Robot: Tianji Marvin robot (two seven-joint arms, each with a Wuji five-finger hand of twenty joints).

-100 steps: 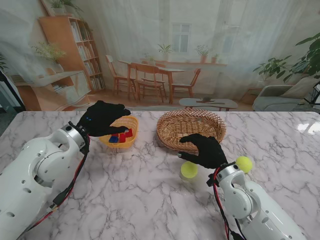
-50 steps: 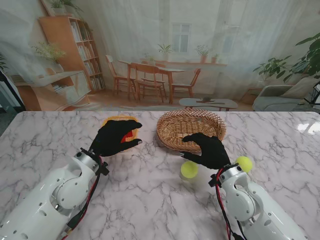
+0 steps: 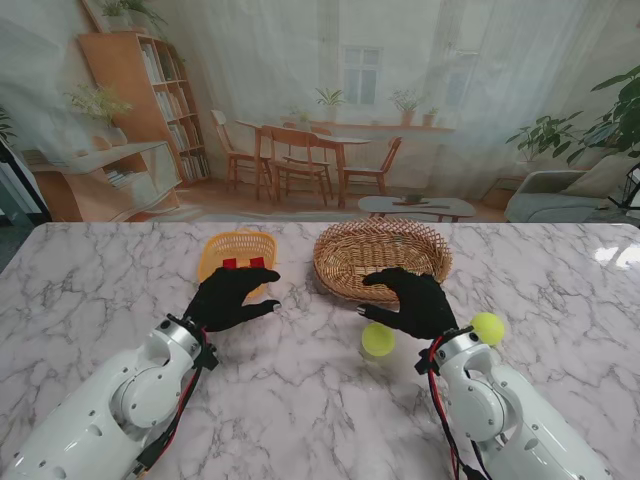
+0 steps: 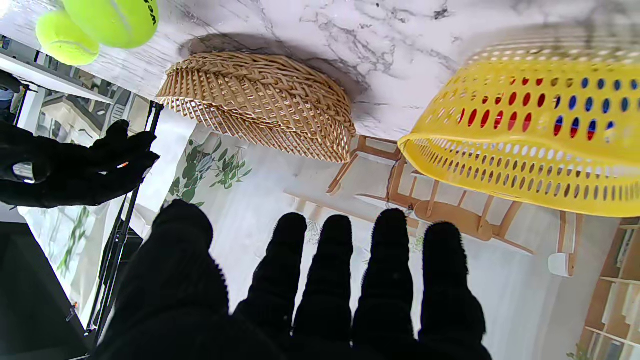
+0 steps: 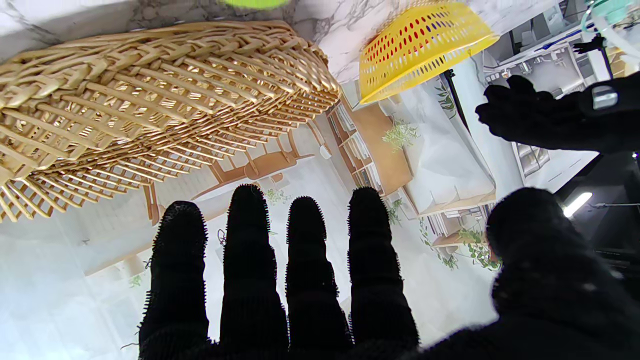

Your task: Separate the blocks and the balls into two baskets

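Note:
A small yellow plastic basket holds red blocks and blue ones that show through its holes. To its right stands a wider wicker basket. Two yellow-green balls lie on the marble: one ball just beside my right hand, the other ball farther right. My left hand hovers just nearer to me than the yellow basket, fingers apart and holding nothing. My right hand is open too, fingers reaching toward the wicker basket's near rim.
The marble table top runs wide around both baskets. Behind its far edge hangs a printed backdrop of a room.
My left hand has drawn back from over the yellow basket toward me, uncovering the blocks inside. The right hand and both balls have hardly moved.

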